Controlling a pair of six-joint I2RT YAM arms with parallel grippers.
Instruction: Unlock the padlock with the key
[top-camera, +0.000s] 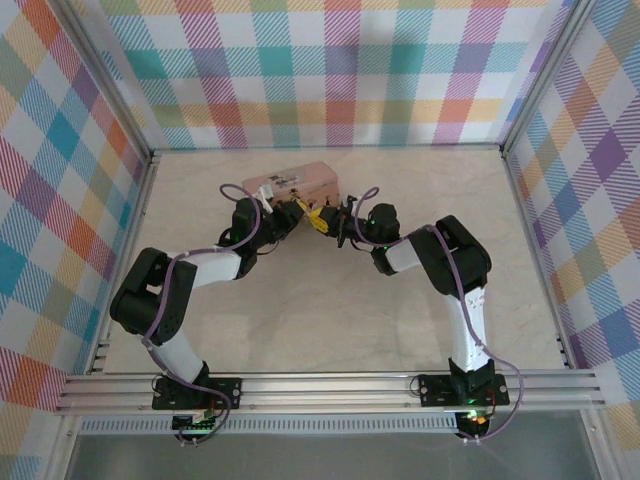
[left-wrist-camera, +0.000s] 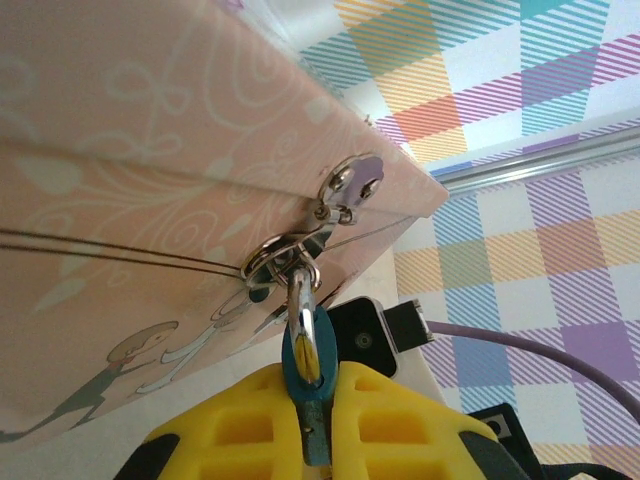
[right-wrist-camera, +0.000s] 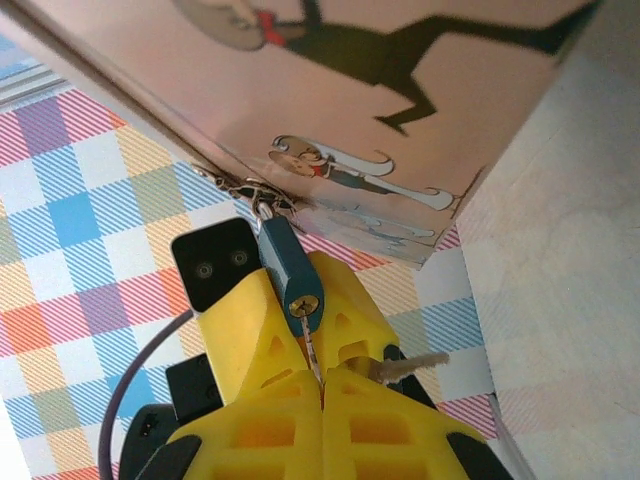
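Evidently the padlock (right-wrist-camera: 288, 262) hangs from the clasp (left-wrist-camera: 345, 188) of the pink tin (left-wrist-camera: 150, 150). The left claw (left-wrist-camera: 316, 425) pinches its body steady so the right claw (right-wrist-camera: 322, 398), clamped on the key (right-wrist-camera: 311, 352), can work the keyhole (right-wrist-camera: 303, 303).

The left arm (top-camera: 150, 300) and right arm (top-camera: 455, 265) had black joints, white links, lilac cables (left-wrist-camera: 520, 345) and moulded yellow fingertips (right-wrist-camera: 240, 335) with pockets.

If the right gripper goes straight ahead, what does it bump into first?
Most likely the padlock. Its keyhole end faces the right gripper, and the key it pinches reaches that keyhole. The tin sits just beyond the padlock.
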